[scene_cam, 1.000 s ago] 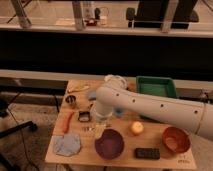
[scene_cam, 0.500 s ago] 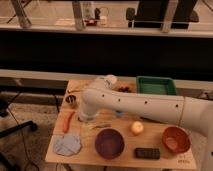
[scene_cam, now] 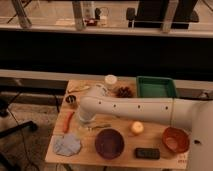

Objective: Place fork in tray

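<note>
A white robot arm point(scene_cam: 135, 107) reaches from the right edge of the frame leftward across a wooden table point(scene_cam: 88, 151). Its tool point(scene_cam: 83, 124) points down over the left-centre of the table, just beside an orange stick point(scene_cam: 68, 121). Whether the tool is open or closed, or holding anything, cannot be told. The thin silvery fork point(scene_cam: 101, 126) lies just right of the tool, above the purple bowl point(scene_cam: 109, 142). The green tray point(scene_cam: 156, 89) sits well apart, at the table's upper right.
</note>
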You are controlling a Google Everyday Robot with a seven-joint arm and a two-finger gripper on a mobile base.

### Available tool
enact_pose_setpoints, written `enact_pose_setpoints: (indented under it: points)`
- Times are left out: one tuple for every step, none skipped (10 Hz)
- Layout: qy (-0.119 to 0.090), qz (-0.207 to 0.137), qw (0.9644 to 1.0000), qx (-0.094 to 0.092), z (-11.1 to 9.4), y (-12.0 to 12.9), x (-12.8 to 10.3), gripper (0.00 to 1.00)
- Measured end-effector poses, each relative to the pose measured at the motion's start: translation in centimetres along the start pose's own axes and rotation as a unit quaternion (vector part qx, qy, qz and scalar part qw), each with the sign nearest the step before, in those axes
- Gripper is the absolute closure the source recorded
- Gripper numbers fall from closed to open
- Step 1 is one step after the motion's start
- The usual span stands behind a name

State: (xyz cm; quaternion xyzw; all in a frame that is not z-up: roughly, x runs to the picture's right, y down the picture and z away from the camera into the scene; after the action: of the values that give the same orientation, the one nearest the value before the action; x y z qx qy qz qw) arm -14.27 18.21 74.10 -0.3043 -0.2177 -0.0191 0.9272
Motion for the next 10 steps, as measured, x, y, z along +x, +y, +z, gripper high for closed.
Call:
enact_pose_setpoints:
  points:
    - [0.001,0.004,1.0000,0.004,0.6,-0.5,-0.3,0.20]
    - [0.002,0.006,1.0000,0.007,1.2,-1.0,-0.4,0.20]
    - [0.005,0.009,0.9999,0.008,1.7,-1.3,-0.4,0.20]
    - [0.009,0.011,0.9999,0.010,2.2,-1.5,-0.3,0.20]
    - [0.016,0.015,0.9997,0.013,2.8,-1.7,0.2,0.20]
    - [0.023,0.020,0.9994,0.016,3.2,-2.0,0.8,0.20]
    - [0.028,0.025,0.9991,0.019,3.3,-2.2,1.3,0.20]
    - [0.035,0.034,0.9985,0.025,3.3,-2.4,2.4,0.20]
    - [0.039,0.040,0.9980,0.028,3.1,-2.6,3.0,0.20]
    - [0.044,0.044,0.9976,0.032,3.0,-2.7,3.6,0.20]
